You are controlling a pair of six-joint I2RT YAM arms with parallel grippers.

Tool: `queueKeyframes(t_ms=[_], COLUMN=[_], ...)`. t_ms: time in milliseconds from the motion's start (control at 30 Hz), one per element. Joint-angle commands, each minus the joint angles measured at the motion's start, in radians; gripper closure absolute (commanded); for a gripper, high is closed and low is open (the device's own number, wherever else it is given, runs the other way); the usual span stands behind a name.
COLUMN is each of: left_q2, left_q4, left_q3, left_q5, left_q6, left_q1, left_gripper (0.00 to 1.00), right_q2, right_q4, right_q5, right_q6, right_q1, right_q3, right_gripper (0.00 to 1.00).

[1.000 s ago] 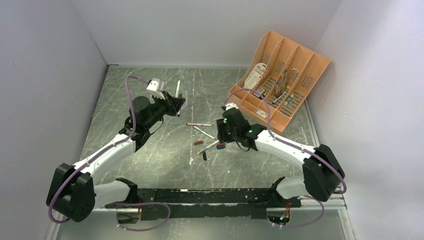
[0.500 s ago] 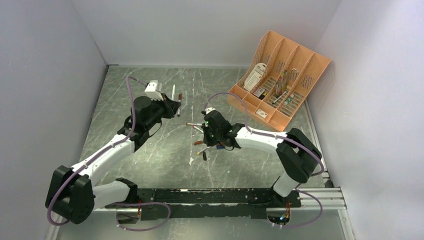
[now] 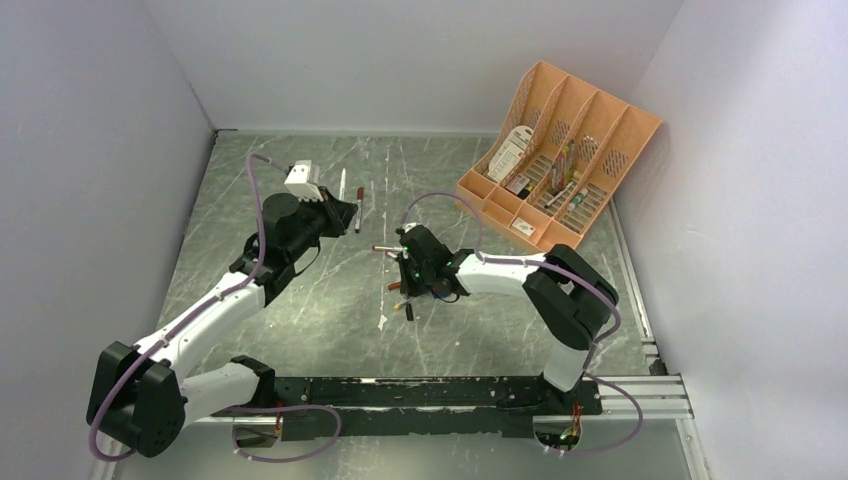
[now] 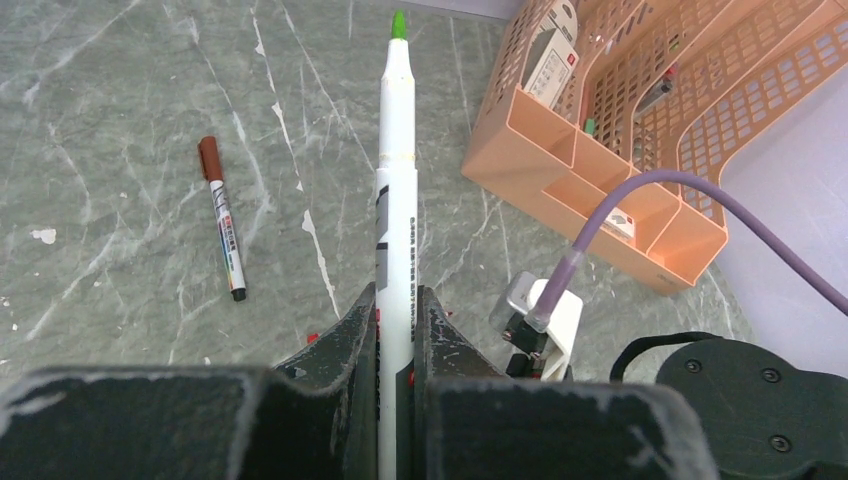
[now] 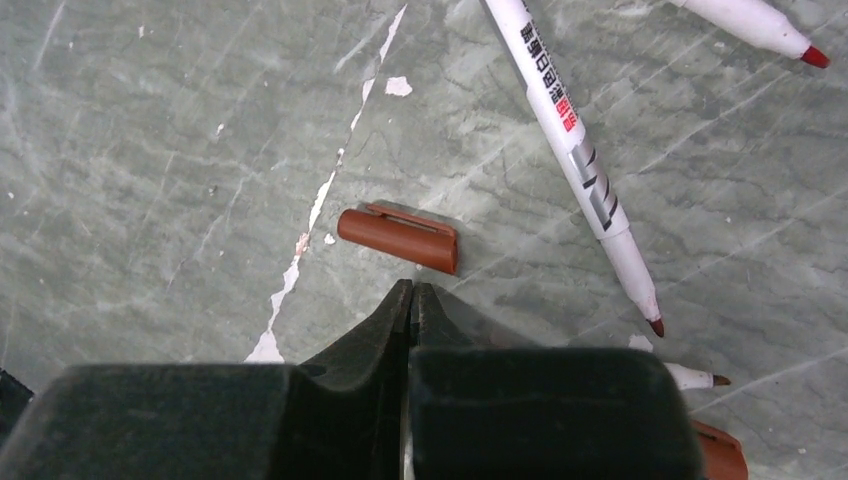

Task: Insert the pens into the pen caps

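My left gripper (image 4: 397,295) is shut on a white pen (image 4: 396,170) whose green tip points away, held above the table at the back left (image 3: 341,190). A capped pen (image 4: 222,218) with a brown cap lies on the table beyond it. My right gripper (image 5: 412,290) is shut with nothing in it, its tips just short of a red-brown pen cap (image 5: 398,238) lying flat. An uncapped pen (image 5: 580,150) with a dark red tip lies to the right of it. In the top view the right gripper (image 3: 408,278) hovers over the cluster of pens (image 3: 395,248) and a dark cap (image 3: 409,311).
An orange slotted organizer (image 3: 560,150) stands tilted at the back right, holding markers and papers. Another pen with a red tip (image 5: 760,25) and a second reddish cap (image 5: 725,450) lie close to the right gripper. Grey walls close in the left, back and right.
The right arm has swung left over the pen cluster and its gripper has gone from open to shut on nothing. The left arm shifted slightly left, still holding its pen.
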Motion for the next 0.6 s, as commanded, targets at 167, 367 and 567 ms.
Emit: queueKeyframes(t_ms=[167, 367, 567], left_q2=[-0.010, -0.021, -0.034], left_q4=[0.019, 0.022, 0.014], left_q3=[0.014, 0.015, 0.006], left_q5=[0.016, 0.025, 0.025], left_q6=[0.000, -0.005, -0.008], left_q1=[0.009, 0.009, 0.012], left_gripper=[0.93, 0.93, 0.93], right_q2=[0.086, 0.130, 0.183], right_q4=[0.017, 0.000, -0.052], right_q5=[0.044, 0.099, 0.165], right_q6=[0.011, -0.005, -0.024], right_q1=[-0.002, -0.008, -0.014], right_q3=[0.102, 0.170, 0.243], right_gripper=[1.00, 1.00, 1.00])
